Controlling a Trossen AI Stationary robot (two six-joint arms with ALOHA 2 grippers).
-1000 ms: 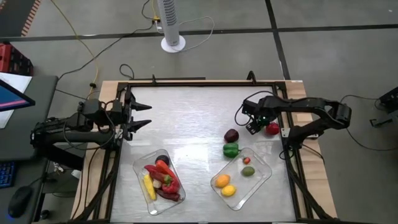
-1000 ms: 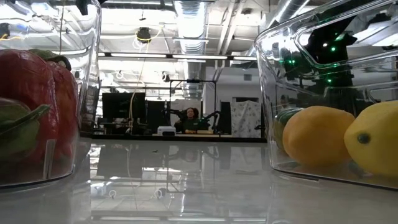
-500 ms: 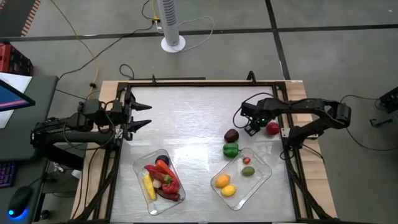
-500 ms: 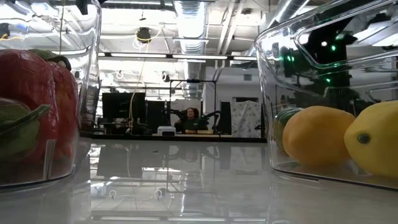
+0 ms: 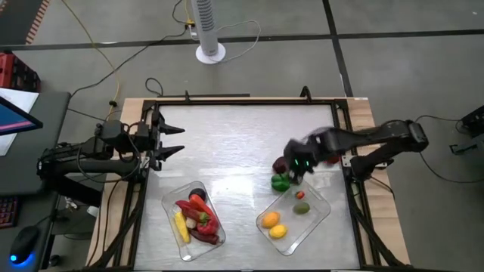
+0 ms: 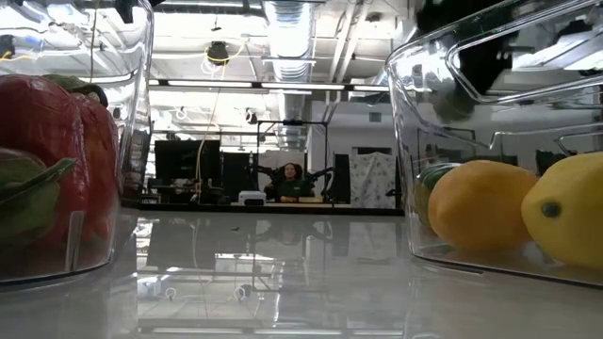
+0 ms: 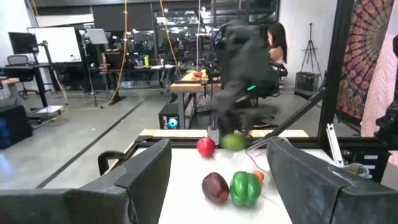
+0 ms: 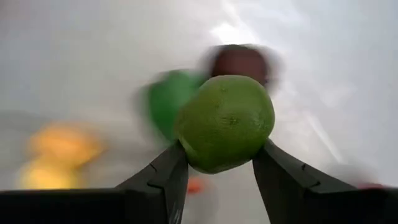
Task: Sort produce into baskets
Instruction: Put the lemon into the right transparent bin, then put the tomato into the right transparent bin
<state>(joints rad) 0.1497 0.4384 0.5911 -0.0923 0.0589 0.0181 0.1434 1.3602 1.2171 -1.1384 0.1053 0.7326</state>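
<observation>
My right gripper (image 5: 299, 164) hovers over the dark purple piece (image 7: 215, 186) and the green pepper (image 5: 280, 181), shut on a round green fruit (image 8: 225, 121). A red piece (image 7: 206, 147) lies on the table behind them. The right clear basket (image 5: 321, 205) holds orange, yellow, green and small red pieces. In the left basket (image 5: 172, 202) lie red chillies, yellow corn and other produce. My left gripper (image 5: 171, 140) waits open at the table's left side, with nothing between its fingers. My right gripper pinches the round green fruit between its two fingers, one on each opposite side (image 8: 186, 146). The fingers come from above, slanting down toward the table. The fruit is lifted clear of the table, over the purple piece and the green pepper.
The middle and far part of the table (image 5: 227, 143) is bare metal. A raised frame (image 5: 242, 100) runs round the table. A white fan stand (image 5: 210, 51) is on the floor behind it. A person (image 6: 287, 179) sits far off in the room.
My right gripper has swung from beside the red piece toward the table's near edge and somewhat left. It now hangs over the purple piece and green pepper, carrying the green fruit. It is moving fast and shows blurred.
</observation>
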